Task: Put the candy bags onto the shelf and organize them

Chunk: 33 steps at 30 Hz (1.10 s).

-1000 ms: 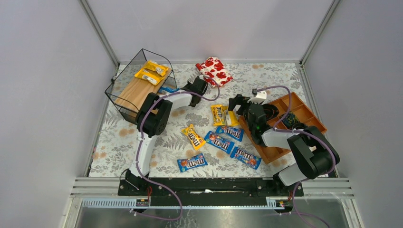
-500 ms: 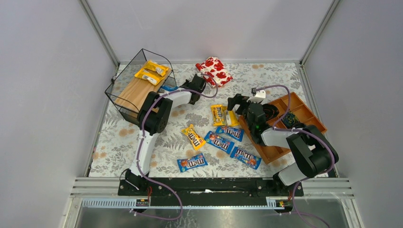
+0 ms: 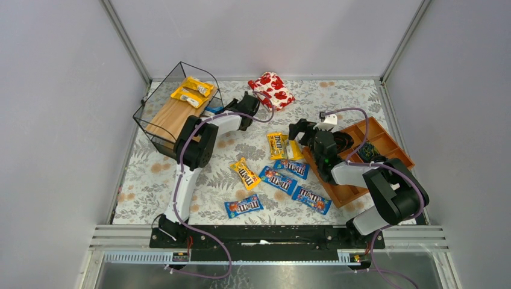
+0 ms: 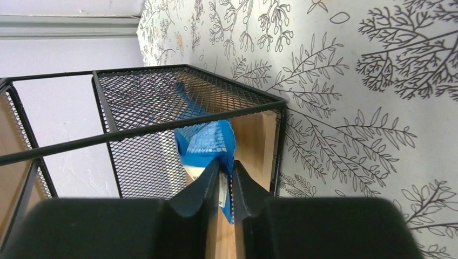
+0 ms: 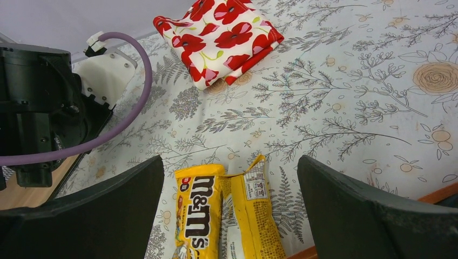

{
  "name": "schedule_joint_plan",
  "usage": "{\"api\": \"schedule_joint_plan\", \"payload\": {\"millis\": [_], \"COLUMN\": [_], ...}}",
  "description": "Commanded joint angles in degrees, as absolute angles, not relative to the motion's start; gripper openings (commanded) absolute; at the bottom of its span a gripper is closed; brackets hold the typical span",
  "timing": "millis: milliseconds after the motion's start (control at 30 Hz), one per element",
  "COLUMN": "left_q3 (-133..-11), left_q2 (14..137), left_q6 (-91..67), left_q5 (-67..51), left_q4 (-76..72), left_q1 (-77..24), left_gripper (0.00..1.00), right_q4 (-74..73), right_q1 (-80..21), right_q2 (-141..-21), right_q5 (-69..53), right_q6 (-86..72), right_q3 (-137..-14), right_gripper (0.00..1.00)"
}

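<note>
A red-and-white poppy-print pouch (image 3: 272, 90) lies at the far middle of a pale table cloth (image 3: 349, 99) printed with grey leaves and tan flowers, an orange-brown tray (image 3: 347, 194) with several compartments sits angled on the right side, and plain grey walls (image 3: 253, 36) stand all round.

Two yellow candy bags (image 3: 193, 91) atop shelf (image 3: 172, 117); blue bag (image 4: 208, 143) in lower tier; seven loose bags (image 3: 278, 179) scattered.

yellow candy bags (image 3: 277, 144): 5 | blue candy bags (image 3: 311, 199): 5 | shelf (image 3: 172, 117): 1 | pouch (image 3: 272, 89): 1 | tray (image 3: 344, 192): 1
</note>
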<state>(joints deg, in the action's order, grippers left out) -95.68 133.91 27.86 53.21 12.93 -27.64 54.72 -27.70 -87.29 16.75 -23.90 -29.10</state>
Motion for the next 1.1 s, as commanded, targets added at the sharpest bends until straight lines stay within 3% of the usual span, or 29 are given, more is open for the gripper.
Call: {"api": "schedule_joint_plan", "payload": {"millis": [0,133,367,567,667,800,933,1067], "left_q3": [-97.39,-95.96,-95.85,-95.68,-97.38,-96.65,-85.02,-68.71], "left_q2": [133.78,131.93,128.88,122.78,116.55,104.68,91.23,76.67], "left_q6": [28.14,27.25,20.87,11.11,3.13,-6.63,-13.92,-21.07], "left_q5": [55.07,54.26,52.20,50.57,42.39,28.16,7.45,-6.48], "left_q4": [11.16,11.65,18.35,25.31,31.26,35.27,33.06,29.62], "left_q1": [-27.90,-28.71,-30.52,-33.45,-34.88,-37.19,-37.25,-37.42], "left_gripper": [0.23,0.38,0.46,0.60,0.75,0.82,0.93,0.94], "right_q4": [56.77,56.69,56.64,56.35,55.65,55.09,54.17,53.46], "right_q1": [-27.08,-27.02,-26.95,-26.89,-26.84,-26.76,-26.72,-26.72], "right_q2": [-87.87,-87.98,-87.63,-87.33,-86.81,-86.15,-86.57,-86.57], "right_q5": [16.01,15.68,15.52,15.45,15.81,16.43,16.36,16.12], "right_q6": [-24.23,-24.34,-24.44,-24.38,-23.90,-23.16,-23.04,-22.95], "right_q3": [-31.51,-31.67,-31.40,-31.37,-31.18,-31.01,-31.45,-31.47], "right_gripper": [1.00,1.00,1.00,1.00,1.00,1.00,1.00,1.00]}}
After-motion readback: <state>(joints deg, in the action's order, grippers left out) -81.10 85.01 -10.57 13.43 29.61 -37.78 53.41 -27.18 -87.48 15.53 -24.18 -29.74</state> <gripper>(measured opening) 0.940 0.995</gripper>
